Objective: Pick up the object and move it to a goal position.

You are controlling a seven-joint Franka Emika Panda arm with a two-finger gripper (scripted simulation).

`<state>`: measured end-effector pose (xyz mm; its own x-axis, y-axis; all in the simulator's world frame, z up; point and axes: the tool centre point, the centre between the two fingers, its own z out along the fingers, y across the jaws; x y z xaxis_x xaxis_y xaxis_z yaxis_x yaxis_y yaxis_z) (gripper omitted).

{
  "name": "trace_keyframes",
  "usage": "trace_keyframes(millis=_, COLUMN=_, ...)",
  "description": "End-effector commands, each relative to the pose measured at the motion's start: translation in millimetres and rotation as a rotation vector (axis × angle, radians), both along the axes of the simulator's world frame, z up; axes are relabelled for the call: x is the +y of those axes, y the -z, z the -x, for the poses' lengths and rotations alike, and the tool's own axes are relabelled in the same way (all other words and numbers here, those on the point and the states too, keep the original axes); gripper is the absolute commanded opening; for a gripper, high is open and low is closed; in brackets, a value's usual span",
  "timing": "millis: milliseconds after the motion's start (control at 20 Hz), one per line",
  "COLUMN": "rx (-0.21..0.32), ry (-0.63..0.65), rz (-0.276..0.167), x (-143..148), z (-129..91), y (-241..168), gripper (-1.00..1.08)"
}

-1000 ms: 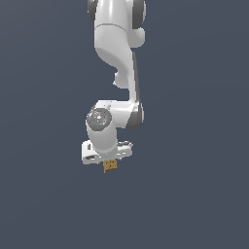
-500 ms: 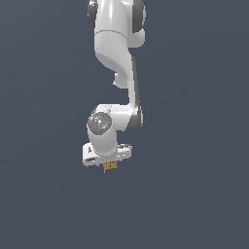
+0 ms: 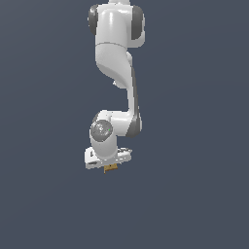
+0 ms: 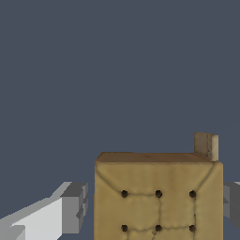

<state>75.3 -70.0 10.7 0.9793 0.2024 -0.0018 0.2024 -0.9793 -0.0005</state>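
Tan-brown block (image 4: 158,197), roughly square with a padded, quilted-looking face stitched into panels and studded with small dark dots, sits between the grey-tipped fingers (image 4: 74,208) of the white gripper (image 3: 110,166), which we see open on either side of it. A small tan nub rises from one upper corner. In the exterior view we find it just beneath the glossy white arm (image 3: 116,53), against plain slate-grey.

bare simulated scene: white arm (image 3: 116,73) against flat slate-grey backdrop (image 3: 194,121).
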Motion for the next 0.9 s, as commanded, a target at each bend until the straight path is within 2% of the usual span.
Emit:
trace_keyframes(millis=0, rx=-0.002, ry=0.0, rz=0.0, x=-0.1, z=-1.0, y=-0.1, gripper=-1.0)
trace_keyframes(millis=850, rx=-0.001, ry=0.0, rz=0.0, x=-0.7, z=3.9, y=-7.7, gripper=-1.0)
